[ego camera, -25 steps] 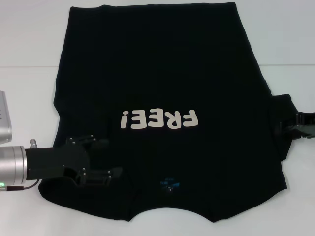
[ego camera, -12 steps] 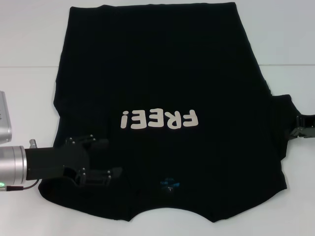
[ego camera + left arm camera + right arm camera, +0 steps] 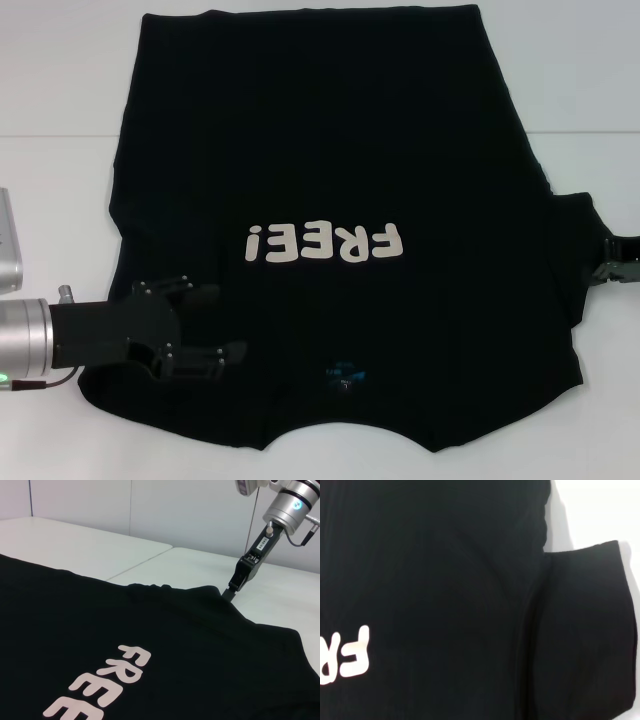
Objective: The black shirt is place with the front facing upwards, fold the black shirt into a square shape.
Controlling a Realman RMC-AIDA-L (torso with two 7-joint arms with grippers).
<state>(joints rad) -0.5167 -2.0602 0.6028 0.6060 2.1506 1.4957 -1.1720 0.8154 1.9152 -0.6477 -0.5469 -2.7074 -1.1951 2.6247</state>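
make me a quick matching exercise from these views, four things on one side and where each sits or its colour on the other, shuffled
Things:
1. black shirt
2. "FREE!" lettering
3. left gripper
4. right gripper

Descriptions:
A. at the shirt's sleeve on the robot's right
B. white, on the chest
C. spread flat on the white table, front up
D. over the shirt's shoulder area on the robot's left, near the neckline

Pairs: 1-C, 2-B, 3-D, 4-A

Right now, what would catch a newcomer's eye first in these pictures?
The black shirt, spread flat, covers most of the white table, with white FREE! lettering on its chest. The left hand sits open over the near left shoulder, while the right hand is at the right sleeve's edge.
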